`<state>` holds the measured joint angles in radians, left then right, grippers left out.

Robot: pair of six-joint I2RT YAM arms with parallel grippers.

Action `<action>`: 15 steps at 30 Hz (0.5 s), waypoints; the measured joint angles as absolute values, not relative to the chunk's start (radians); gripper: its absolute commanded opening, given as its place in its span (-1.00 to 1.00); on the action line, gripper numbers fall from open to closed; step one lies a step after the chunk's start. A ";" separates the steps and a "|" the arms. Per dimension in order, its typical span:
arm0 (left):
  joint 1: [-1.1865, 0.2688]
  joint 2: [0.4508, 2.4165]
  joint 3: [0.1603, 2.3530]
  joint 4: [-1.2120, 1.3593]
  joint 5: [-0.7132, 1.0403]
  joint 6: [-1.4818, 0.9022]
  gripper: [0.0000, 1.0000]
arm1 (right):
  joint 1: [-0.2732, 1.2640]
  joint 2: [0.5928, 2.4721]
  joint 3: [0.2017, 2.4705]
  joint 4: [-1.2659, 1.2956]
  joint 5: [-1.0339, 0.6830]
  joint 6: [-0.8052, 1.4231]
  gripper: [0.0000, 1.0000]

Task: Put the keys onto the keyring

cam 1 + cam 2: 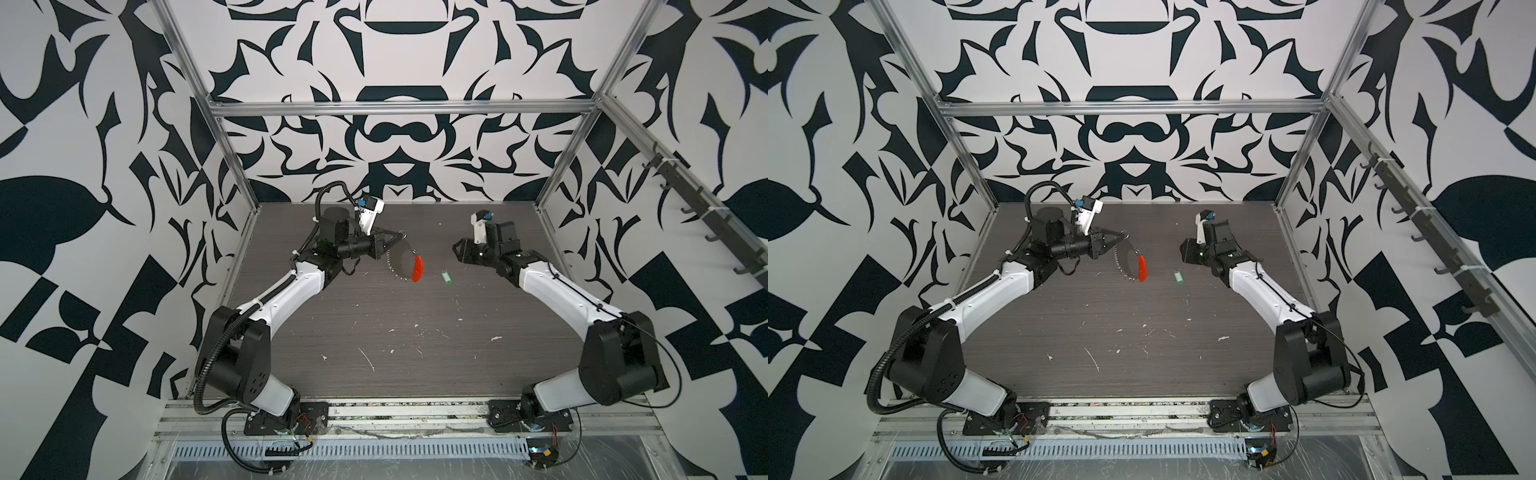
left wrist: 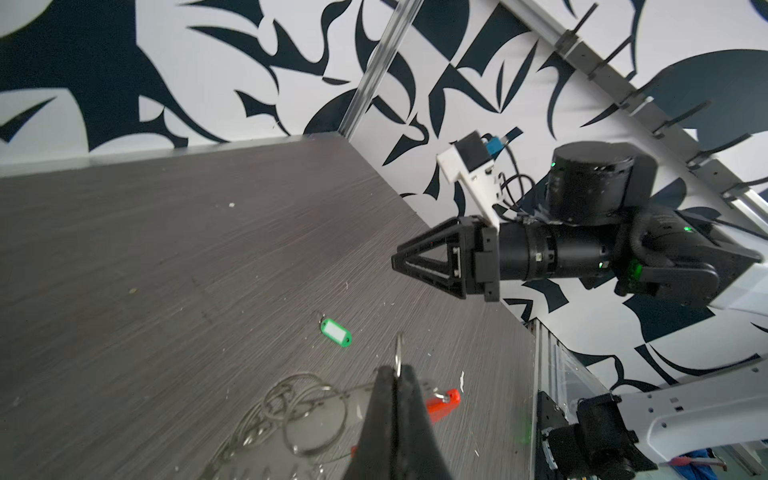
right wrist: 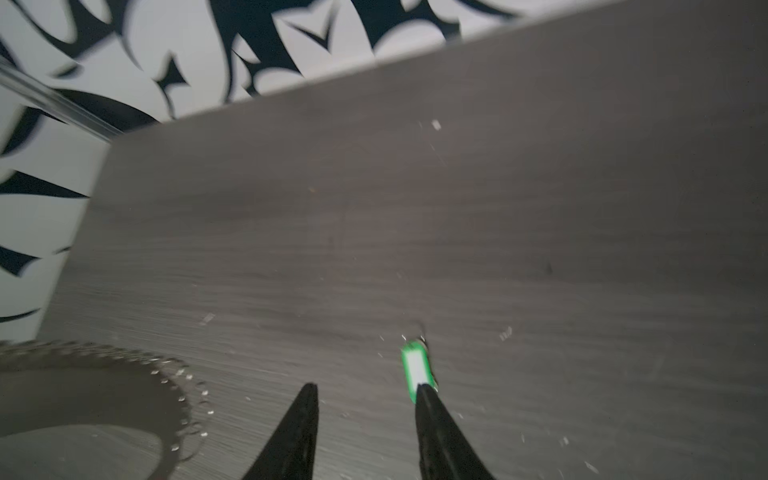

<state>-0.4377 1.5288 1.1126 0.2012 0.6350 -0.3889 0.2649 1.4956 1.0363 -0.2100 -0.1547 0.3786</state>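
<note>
My left gripper [image 1: 400, 236] [image 1: 1123, 236] [image 2: 397, 372] is shut on the thin wire of the keyring [image 1: 391, 266] [image 1: 1120, 266] [image 2: 309, 415]. The loop hangs below it with silvery pieces and a red plastic segment [image 1: 417, 268] [image 2: 444, 405]. The keys, one small green tag with a white label [image 1: 444, 277] [image 1: 1178, 277] [image 2: 336, 331] [image 3: 415, 368], lie flat on the table, right of the loop and apart from it. My right gripper [image 1: 455, 249] [image 1: 1182, 250] [image 3: 365, 388] [image 2: 397, 262] hovers open beyond the tag, holding nothing. In the right wrist view one fingertip overlaps the tag's near end.
The dark wood-grain table [image 1: 374, 332] carries white scuffs and flecks [image 1: 368, 359]. Aluminium frame posts [image 1: 232, 158] stand at the back corners, patterned walls close three sides, and a rail of hooks [image 1: 706, 224] runs along the right wall.
</note>
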 measured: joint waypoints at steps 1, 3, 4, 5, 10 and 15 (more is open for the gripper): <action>-0.438 1.529 1.113 0.185 0.626 -0.393 -1.00 | 0.262 1.516 1.023 -0.239 -0.148 0.372 -0.06; -0.438 1.529 1.114 0.152 0.609 -0.404 -1.00 | 0.258 1.558 1.008 -0.276 -0.147 0.365 -0.01; -0.438 1.529 1.117 0.131 0.601 -0.407 -1.00 | 0.257 1.582 1.004 -0.289 -0.151 0.362 -0.01; -0.438 1.529 1.123 0.111 0.594 -0.411 -1.00 | 0.257 1.601 1.003 -0.296 -0.154 0.359 -0.01; -0.438 1.528 1.142 0.065 0.583 -0.412 -1.00 | 0.255 1.698 1.009 -0.301 -0.182 0.356 -0.01; -0.438 1.519 1.135 0.068 0.616 -0.419 -1.00 | 0.255 1.787 1.053 -0.297 -0.206 0.361 0.00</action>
<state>-0.4377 1.5192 1.1347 0.0685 0.6159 -0.4187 0.2546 1.7870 1.0534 -0.2970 -0.2058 0.3614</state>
